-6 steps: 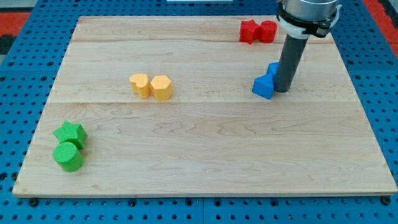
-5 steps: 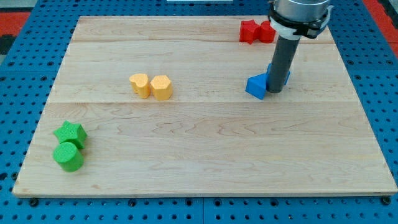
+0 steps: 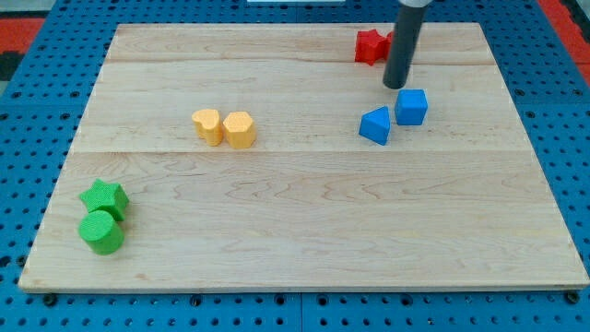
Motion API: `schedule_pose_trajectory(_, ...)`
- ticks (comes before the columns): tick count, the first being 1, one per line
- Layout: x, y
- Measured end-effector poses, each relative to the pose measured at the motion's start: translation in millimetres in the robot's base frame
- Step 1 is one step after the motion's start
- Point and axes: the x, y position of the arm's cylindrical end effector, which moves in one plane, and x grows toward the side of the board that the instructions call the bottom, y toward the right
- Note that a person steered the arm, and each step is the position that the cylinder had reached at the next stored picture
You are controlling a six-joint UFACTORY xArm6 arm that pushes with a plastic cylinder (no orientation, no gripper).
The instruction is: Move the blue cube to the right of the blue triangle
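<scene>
The blue cube (image 3: pixel 411 106) sits on the wooden board at the view's upper right. The blue triangle (image 3: pixel 374 124) lies just to its left and slightly lower, close beside it, with a thin gap. My tip (image 3: pixel 395 86) is above both blocks, toward the view's top, a short way from the cube and touching neither. The rod rises out of the view's top edge.
Two red blocks (image 3: pixel 372 45) sit near the board's top edge, partly behind the rod. Two yellow blocks (image 3: pixel 224 127) lie left of centre. A green star (image 3: pixel 103 197) and a green cylinder (image 3: pixel 100 231) sit at the lower left.
My tip has moved up toward the view's top and away from the blue blocks. The blue triangle has shifted a little left, and the cube now shows in full.
</scene>
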Motion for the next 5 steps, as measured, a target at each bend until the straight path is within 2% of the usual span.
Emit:
schedule_pose_trajectory(1, 19.9, 2.0)
schedule_pose_trajectory(3, 23.7, 49.2)
schedule_pose_trajectory(5, 46.2, 49.5)
